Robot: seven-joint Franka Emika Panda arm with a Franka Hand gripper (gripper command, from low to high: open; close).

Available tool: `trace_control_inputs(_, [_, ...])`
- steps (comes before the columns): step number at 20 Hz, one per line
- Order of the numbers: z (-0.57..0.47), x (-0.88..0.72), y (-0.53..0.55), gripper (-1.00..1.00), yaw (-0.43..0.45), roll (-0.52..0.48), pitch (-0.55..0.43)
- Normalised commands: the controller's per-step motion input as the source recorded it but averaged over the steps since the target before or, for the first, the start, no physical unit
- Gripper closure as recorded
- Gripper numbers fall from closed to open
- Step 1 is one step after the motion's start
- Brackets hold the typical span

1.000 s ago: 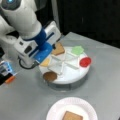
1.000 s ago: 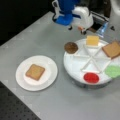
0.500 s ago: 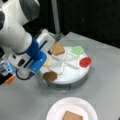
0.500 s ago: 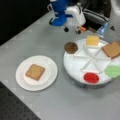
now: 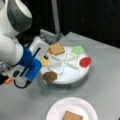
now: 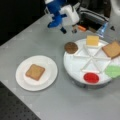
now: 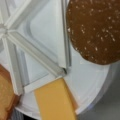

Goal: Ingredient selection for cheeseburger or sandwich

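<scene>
Claw [image 6: 67, 30] hung above the tray [image 6: 75, 65] rim, between patty [image 6: 71, 47] and cheese [image 6: 92, 40]; patty nearer. Whether it was open: yes, fully. One bread [image 6: 35, 72] already lay on the plate [image 6: 50, 65].

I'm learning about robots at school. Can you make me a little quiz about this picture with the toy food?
1. True or false: a bread square already lies on the paper plate.
2. Which piece sits nearest the claw in a front view? A) red disc B) brown patty C) green lettuce
3. Fill in: the yellow cheese lies in the white divided ____.

Key: 1 true; 2 B; 3 tray.
</scene>
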Motion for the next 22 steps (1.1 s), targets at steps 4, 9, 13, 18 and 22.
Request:
trace_control_inputs(4, [-0.15, 0.29, -0.41, -1.00, 0.208, 0.484, 0.049])
trace_control_inputs(9, [-0.23, 0.31, -0.37, -1.00, 0.193, 0.477, -0.007])
trace_control_inputs(13, [-0.15, 0.34, -0.31, -1.00, 0.190, 0.465, -0.017])
trace_control_inputs(18, [-0.14, 0.35, -0.29, -1.00, 0.169, 0.465, -0.036])
trace_control_inputs(22, [-0.13, 0.29, -0.30, -1.00, 0.160, 0.490, -0.038])
